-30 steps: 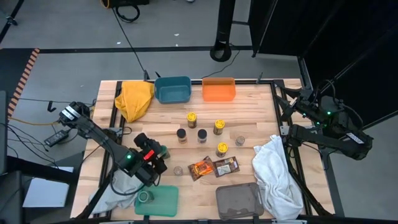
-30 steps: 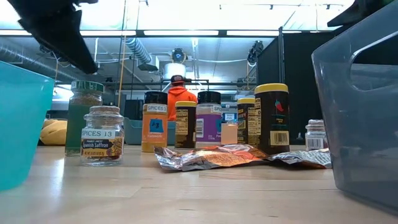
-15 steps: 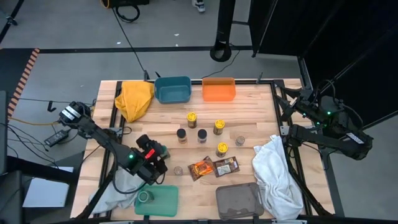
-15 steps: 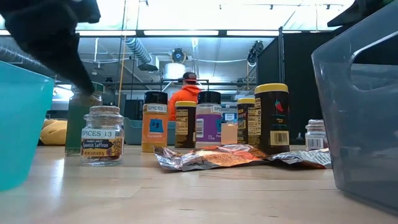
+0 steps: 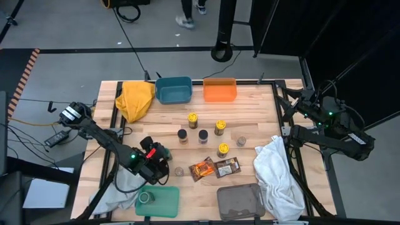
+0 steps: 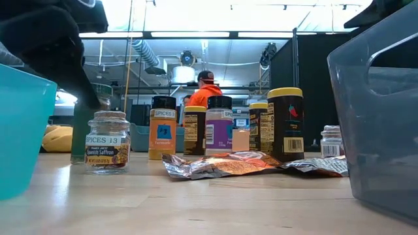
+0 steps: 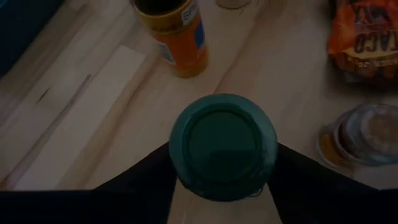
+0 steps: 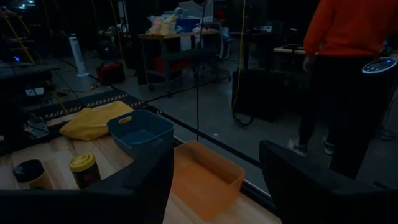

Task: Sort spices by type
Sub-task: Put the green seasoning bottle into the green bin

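My left gripper (image 5: 159, 156) is down at the table's left near part, shut on a jar with a green lid (image 7: 222, 146); in the low view its dark bulk hides that jar's top (image 6: 81, 134). Jars with yellow lids (image 5: 219, 127) and dark lids (image 5: 182, 135) stand upright mid-table. A small clear jar (image 5: 179, 170) stands by an orange packet (image 5: 202, 169) and a brown packet (image 5: 227, 166), both lying flat. My right gripper (image 8: 214, 180) waits open at the table's right edge (image 5: 301, 100). My left gripper has the jar's green lid between its two fingers, one against each side of the lid's rim (image 7: 179, 158). The fingers slant down onto it from above and from the table's left. The jar stands upright on the table.
A blue bin (image 5: 173, 89) and an orange bin (image 5: 219, 90) stand at the far edge beside a yellow cloth (image 5: 136, 99). A green tray (image 5: 164, 201) holding one jar (image 5: 145, 197) and a grey tray (image 5: 239, 202) sit at the near edge. A white cloth (image 5: 275, 175) lies at the right.
My left gripper has sunk toward the table and come down over the green-lidded jar, whose lid it now covers in the low view. The jar has stayed where it stood. In the room behind, a person in orange has walked toward the right.
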Tool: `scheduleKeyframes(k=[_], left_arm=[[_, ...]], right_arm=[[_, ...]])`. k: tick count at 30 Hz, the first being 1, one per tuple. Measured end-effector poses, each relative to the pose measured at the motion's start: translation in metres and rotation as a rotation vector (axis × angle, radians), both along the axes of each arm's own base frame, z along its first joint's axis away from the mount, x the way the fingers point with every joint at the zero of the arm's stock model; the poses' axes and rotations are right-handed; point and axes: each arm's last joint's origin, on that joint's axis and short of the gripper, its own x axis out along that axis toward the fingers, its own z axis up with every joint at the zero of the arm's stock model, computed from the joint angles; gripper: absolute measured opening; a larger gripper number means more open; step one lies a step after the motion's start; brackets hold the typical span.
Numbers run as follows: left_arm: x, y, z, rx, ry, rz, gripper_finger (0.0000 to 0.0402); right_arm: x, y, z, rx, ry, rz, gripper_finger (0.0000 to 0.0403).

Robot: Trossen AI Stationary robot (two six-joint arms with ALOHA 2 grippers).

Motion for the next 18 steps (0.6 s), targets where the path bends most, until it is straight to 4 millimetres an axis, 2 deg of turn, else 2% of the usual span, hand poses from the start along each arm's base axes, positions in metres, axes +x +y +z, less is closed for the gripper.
scheduleKeyframes(k=[4, 10, 18], left_arm=[[0.001, -0.001, 0.001, -0.003, -0.008, -0.004, 0.0183], [0.005, -0.001, 0.006, -0.03, -0.017, 0.002, 0.0177], [0.014, -0.004, 0.044, -0.106, -0.09, 0.004, 0.0177]], right_arm=[[0.0, 0.0, -0.002, 0.008, 0.02, 0.0, 0.0243], [-0.001, 0.0, -0.005, 0.04, 0.034, -0.004, 0.024], [-0.001, 0.0, -0.005, 0.041, 0.034, -0.004, 0.024]])
